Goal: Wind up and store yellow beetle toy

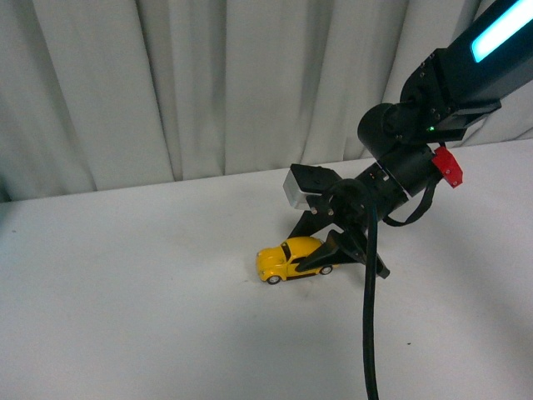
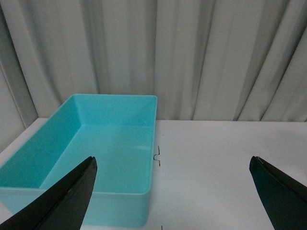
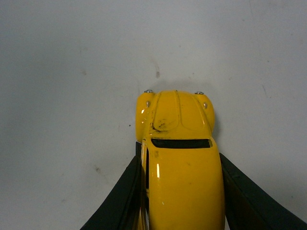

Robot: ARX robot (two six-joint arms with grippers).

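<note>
Yellow beetle toy sits clamped in right hand.

The right arm link is boxy and black, with a long glowing cyan strip along it. Under it sits a round, matte black wrist joint. On the joint's right side is a tiny green light. Just below and right of the joint, a small bright red tab sticks out. Below and left of the joint is a pale, translucent grey block. A thick black cable runs down from under the joint. The right gripper, further below and left of the joint, has flat black triangular fingers with a slight sheen. The left gripper has matte black tapering fingers ending in blunt points
</note>
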